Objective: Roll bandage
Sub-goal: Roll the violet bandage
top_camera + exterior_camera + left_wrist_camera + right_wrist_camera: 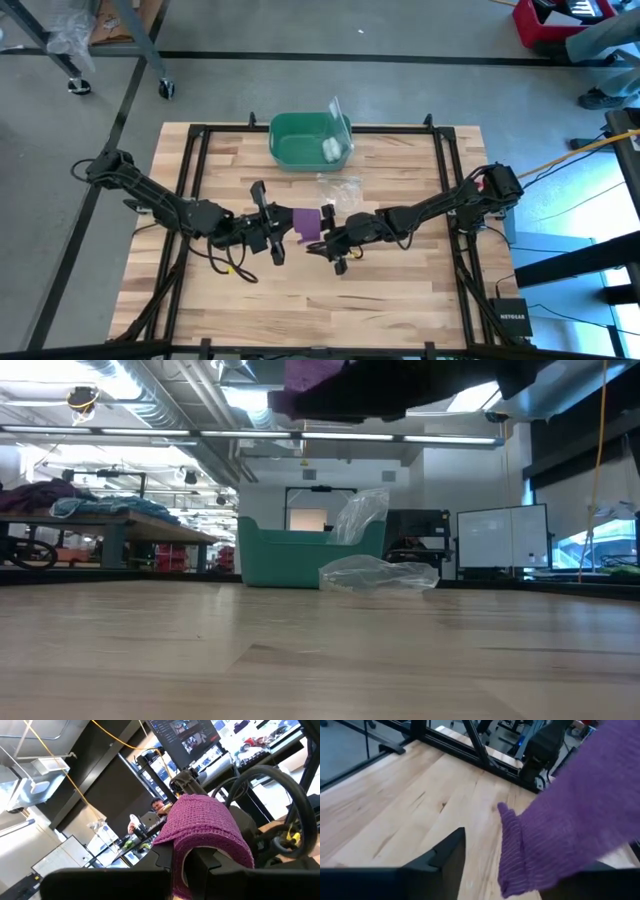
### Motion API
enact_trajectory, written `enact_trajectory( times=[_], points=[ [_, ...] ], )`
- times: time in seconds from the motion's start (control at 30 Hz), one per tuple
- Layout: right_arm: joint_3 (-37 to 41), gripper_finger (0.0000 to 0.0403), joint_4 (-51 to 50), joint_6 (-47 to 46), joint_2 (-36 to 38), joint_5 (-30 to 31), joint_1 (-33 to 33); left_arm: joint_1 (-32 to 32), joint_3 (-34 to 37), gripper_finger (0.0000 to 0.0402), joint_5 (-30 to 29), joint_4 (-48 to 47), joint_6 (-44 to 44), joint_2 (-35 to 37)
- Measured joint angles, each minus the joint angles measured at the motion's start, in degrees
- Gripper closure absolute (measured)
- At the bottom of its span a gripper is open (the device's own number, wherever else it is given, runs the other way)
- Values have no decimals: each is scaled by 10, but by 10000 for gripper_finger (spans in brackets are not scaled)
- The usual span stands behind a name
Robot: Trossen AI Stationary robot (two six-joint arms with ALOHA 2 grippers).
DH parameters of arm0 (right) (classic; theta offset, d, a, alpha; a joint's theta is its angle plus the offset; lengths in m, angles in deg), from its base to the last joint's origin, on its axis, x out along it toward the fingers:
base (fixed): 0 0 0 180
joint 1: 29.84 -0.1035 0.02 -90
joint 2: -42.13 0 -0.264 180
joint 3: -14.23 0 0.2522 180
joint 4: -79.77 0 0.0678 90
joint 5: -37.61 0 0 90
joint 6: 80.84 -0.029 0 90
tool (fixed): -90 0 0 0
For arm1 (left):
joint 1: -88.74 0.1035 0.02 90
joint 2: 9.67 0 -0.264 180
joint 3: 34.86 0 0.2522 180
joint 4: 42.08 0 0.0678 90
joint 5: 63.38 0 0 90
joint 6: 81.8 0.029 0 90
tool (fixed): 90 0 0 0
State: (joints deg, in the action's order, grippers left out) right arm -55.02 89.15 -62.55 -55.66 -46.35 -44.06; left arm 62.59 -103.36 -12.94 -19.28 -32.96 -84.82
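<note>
Purple knit bandage (306,224) hangs above the counter (400,290) mid-span between your two arms, looped thick over the left gripper (272,233), whose jaws are clamped shut on it, likely as the winding core. Your right gripper (335,245) meets the loose end, its jaws apparently parted. Green bin (300,145) sits well behind.

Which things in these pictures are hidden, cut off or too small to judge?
- Bandage: high view too small to tell how far it is rolled; both grippers cover its ends.
- Left gripper: its grip point is hidden by the bandage in the left wrist view.
- Right gripper: the right wrist view shows one finger; the bandage covers the other.
- Green bin: its white contents are too small to identify.
</note>
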Motion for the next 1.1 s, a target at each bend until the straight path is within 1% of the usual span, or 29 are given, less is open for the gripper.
enact_trajectory(
  times=[0.3,0.43,0.5,0.57,0.7,0.77,0.87,0.97,1.03,1.1],
  points=[
    [0,292,-2,0,6,-7,0,-1,0,386,0,1,2,0],
    [0,344,-6,1,6,-7,0,-2,0,386,-3,7,6,0],
    [0,375,-16,3,6,-8,0,-8,0,386,-15,26,13,0],
    [0,390,-33,7,6,-17,0,-17,-4,386,-38,43,26,0],
    [0,376,-57,12,6,-26,-5,-42,-20,386,-120,65,74,0],
    [0,377,-71,17,6,-27,-5,-50,-23,386,-142,68,91,0],
    [0,391,-90,13,6,-27,-5,-56,-23,386,-148,74,95,0],
    [0,391,-106,-13,6,-27,-5,-58,-23,386,-149,65,91,0],
    [0,371,-105,-37,6,-27,-5,-58,-23,386,-148,52,97,0],
    [0,336,-111,-60,7,-27,-5,-58,-23,386,-146,40,97,0]
  ],
)
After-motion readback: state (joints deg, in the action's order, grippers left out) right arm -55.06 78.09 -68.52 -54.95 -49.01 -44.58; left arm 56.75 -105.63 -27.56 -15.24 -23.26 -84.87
